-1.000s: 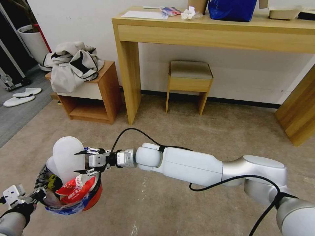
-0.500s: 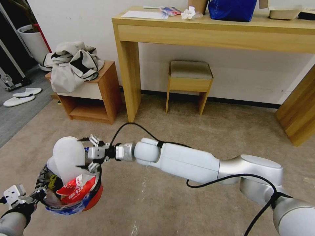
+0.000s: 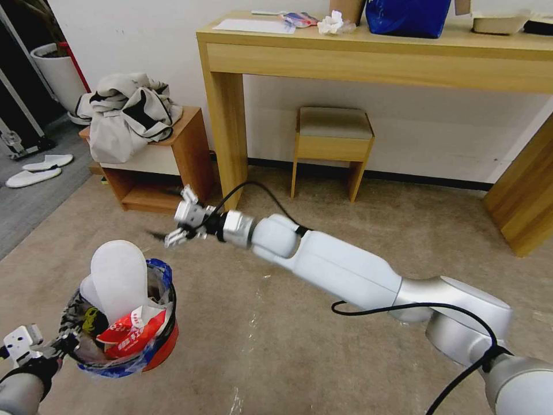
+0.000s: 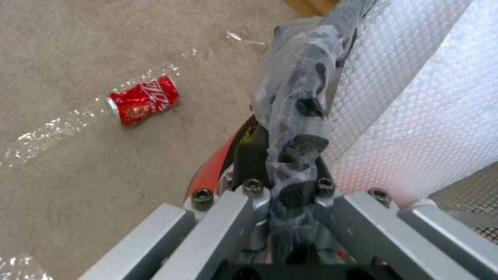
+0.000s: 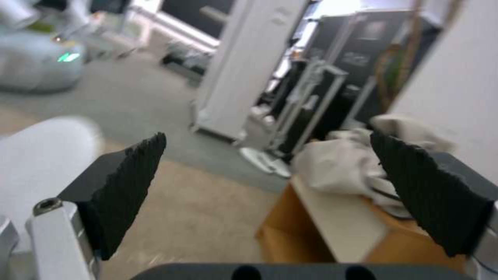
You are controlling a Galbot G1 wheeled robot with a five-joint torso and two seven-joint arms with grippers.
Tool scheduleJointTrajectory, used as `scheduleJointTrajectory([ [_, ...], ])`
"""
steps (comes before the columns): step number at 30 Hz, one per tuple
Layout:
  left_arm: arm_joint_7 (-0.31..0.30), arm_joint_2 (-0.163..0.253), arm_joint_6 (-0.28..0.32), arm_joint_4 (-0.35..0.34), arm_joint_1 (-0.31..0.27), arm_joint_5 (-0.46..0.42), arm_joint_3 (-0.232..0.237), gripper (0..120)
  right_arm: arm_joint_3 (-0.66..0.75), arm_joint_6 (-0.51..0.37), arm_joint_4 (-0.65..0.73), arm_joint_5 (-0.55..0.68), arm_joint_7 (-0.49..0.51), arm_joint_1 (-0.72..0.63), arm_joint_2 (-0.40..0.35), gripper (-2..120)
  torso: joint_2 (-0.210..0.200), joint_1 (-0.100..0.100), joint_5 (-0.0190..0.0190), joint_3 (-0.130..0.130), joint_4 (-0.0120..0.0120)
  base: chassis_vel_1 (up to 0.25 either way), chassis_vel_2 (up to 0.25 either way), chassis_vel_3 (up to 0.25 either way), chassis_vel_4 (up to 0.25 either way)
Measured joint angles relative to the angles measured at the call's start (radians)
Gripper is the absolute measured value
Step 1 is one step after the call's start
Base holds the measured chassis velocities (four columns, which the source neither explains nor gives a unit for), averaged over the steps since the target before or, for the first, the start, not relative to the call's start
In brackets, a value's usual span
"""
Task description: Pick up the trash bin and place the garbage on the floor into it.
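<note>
The red trash bin (image 3: 165, 344) hangs low at the left over the carpet floor (image 3: 322, 219), lined with a clear bag. A white slipper (image 3: 118, 276) stands upright in it beside a red wrapper (image 3: 129, 334). My left gripper (image 3: 64, 341) is shut on the bin's near rim; the left wrist view shows the left gripper (image 4: 298, 149) pinching the bag and rim, with the slipper's dotted sole (image 4: 415, 97) beside it. A red can (image 4: 142, 100) lies on the carpet. My right gripper (image 3: 171, 235) hovers open and empty above and behind the bin; in its own wrist view the right gripper (image 5: 267, 144) spreads wide.
A wooden nightstand (image 3: 184, 155) piled with clothes (image 3: 127, 112) stands just behind the right gripper. Beyond are a wooden desk (image 3: 368, 57) and a stool (image 3: 333, 144). A pair of white slippers (image 3: 37, 169) lies on the grey flooring at the left.
My right gripper has pulled up and away from the slipper in the bin, toward the nightstand. The slipper stays standing in the bin. The left arm holds still.
</note>
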Motion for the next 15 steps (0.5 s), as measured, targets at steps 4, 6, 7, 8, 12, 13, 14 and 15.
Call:
scheduleJointTrajectory([
  [4,0.0,0.004,-0.001,0.005,0.003,0.0,-0.011,0,0.081,-0.004,0.05,0.067,0.051,-0.031,-0.049,100,0.0,0.0,0.0,0.0,-0.0001,0.0,0.0,0.0,0.0],
  [6,-0.001,0.006,-0.001,0.008,0.005,0.002,-0.017,0,0.118,-0.004,0.071,0.086,0.078,-0.044,-0.07,100,0.0,0.0,0.0002,0.0,-0.0001,0.0,0.0,0.0,0.0],
  [7,-0.002,0.008,-0.003,0.011,0.008,0.009,-0.025,0,0.162,-0.004,0.093,0.107,0.104,-0.062,-0.101,100,0.0,0.0,0.0001,0.0,0.0,0.0,0.0,0.0,0.0],
  [8,-0.002,0.008,-0.003,0.011,0.008,0.009,-0.025,0,0.162,-0.004,0.093,0.107,0.104,-0.062,-0.101,100,0.0,0.0,0.0001,0.0,0.0,0.0,0.0,0.0,0.0],
  [12,-0.001,0.007,-0.007,0.011,0.023,0.018,-0.036,0,0.286,-0.004,0.142,0.139,0.141,-0.119,-0.18,100,0.0,0.0,0.0002,0.0,-0.0003,0.0,0.0,0.0,0.0],
  [13,0.002,0.005,-0.008,0.011,0.028,0.024,-0.036,0,0.317,-0.003,0.151,0.14,0.146,-0.136,-0.194,100,0.0,0.0,0.0002,0.0,-0.0003,0.0,0.0,0.0,0.0],
  [14,0.008,-0.001,-0.011,0.011,0.035,0.031,-0.037,0,0.378,0.0,0.165,0.143,0.161,-0.173,-0.213,100,0.0,0.0,0.0002,0.0,-0.0003,0.0,0.0,0.0,0.0],
  [15,0.008,-0.001,-0.011,0.011,0.035,0.031,-0.037,0,0.378,0.0,0.165,0.143,0.161,-0.173,-0.213,100,0.0,0.0,0.0002,0.0,-0.0003,0.0,0.0,0.0,0.0],
])
